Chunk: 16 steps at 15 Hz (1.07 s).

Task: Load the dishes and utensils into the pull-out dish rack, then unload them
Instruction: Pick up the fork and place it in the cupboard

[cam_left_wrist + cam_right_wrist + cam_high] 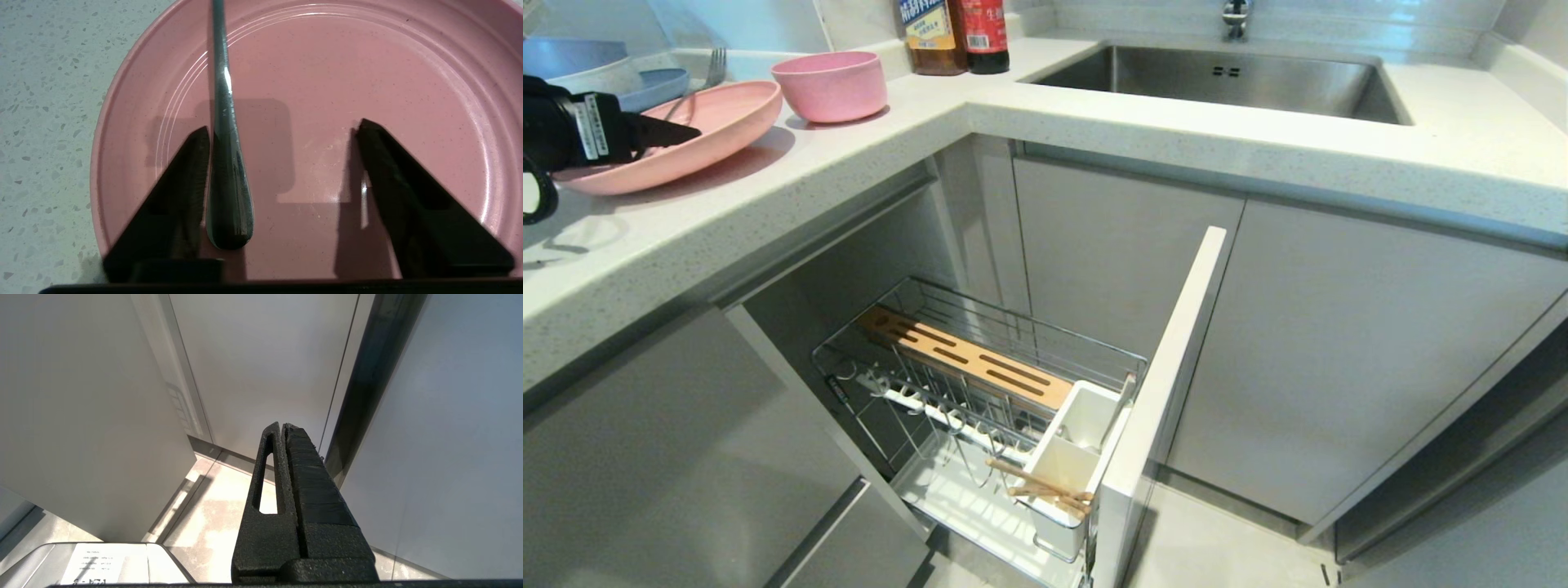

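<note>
On the worktop at the left lies the pink plate (719,122) (327,73), and the pink bowl (832,84) stands just behind it. The silver fork (715,67) (226,183) rests with its handle in the plate. My left gripper (682,131) (282,124) is low over the plate and open, with the fork handle between its jaws, right against one finger (179,192). Below, the pull-out dish rack (980,384) stands drawn out. The chopsticks (1045,488) lie across its white utensil cup (1078,441). My right gripper (282,425) hangs shut and empty near the cabinet fronts.
A blue plate with stacked bowls (596,69) sits behind the pink plate. Two bottles (956,33) stand at the back by the steel sink (1217,77). The rack's pale front panel (1168,392) juts out from the cabinets.
</note>
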Available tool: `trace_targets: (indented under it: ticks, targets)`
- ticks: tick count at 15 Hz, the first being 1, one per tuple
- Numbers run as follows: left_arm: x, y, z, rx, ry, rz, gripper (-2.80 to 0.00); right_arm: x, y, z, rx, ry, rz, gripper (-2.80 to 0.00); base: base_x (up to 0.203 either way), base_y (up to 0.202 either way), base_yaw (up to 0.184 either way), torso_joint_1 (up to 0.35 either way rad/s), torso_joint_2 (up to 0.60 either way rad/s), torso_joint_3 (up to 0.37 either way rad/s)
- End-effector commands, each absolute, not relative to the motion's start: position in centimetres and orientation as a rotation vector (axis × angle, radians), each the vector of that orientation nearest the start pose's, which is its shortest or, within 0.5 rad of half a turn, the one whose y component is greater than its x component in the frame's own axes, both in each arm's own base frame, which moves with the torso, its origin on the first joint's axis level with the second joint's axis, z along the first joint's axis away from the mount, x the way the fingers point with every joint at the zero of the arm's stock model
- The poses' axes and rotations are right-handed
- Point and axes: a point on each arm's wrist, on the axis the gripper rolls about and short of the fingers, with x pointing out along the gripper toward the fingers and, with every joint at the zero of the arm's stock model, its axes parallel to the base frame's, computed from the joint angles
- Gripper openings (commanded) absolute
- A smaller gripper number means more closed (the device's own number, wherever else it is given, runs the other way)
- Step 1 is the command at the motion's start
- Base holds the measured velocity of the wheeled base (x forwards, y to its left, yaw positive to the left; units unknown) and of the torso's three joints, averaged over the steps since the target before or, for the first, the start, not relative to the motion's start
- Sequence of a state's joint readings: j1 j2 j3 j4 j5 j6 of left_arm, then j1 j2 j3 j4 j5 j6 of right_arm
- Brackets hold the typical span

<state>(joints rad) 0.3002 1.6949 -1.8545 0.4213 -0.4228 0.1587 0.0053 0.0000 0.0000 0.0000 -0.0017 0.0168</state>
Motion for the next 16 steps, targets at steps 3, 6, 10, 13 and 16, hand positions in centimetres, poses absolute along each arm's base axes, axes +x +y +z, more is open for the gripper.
trace_targets:
  ticks: [3, 6, 10, 13, 16]
  targets:
    - [28.3, 7.8, 37.5, 0.066, 0.233, -0.143, -2.80, -2.3, 0.0, 7.5, 0.017, 0.002, 0.004, -2.80, 0.000, 0.000, 0.000, 0.000, 0.00, 0.000]
    - [28.3, 7.8, 37.5, 0.066, 0.233, -0.143, -2.80, -2.3, 0.0, 7.5, 0.017, 0.001, 0.004, -2.80, 0.000, 0.000, 0.000, 0.000, 0.00, 0.000]
    - [28.3, 7.8, 37.5, 0.066, 0.233, -0.143, -2.80, -2.3, 0.0, 7.5, 0.017, 0.002, 0.004, -2.80, 0.000, 0.000, 0.000, 0.000, 0.00, 0.000]
    - [27.7, 7.6, 38.1, 0.057, 0.209, -0.137, -2.80, -2.3, 0.0, 7.5, 0.017, 0.002, 0.005, -2.80, 0.000, 0.000, 0.000, 0.000, 0.00, 0.000]
    - [27.0, 7.4, 39.4, -0.024, 0.139, -0.124, -2.80, -2.3, 0.0, 7.5, 0.017, 0.002, 0.005, -2.80, 0.000, 0.000, 0.000, 0.000, 0.00, 0.000]
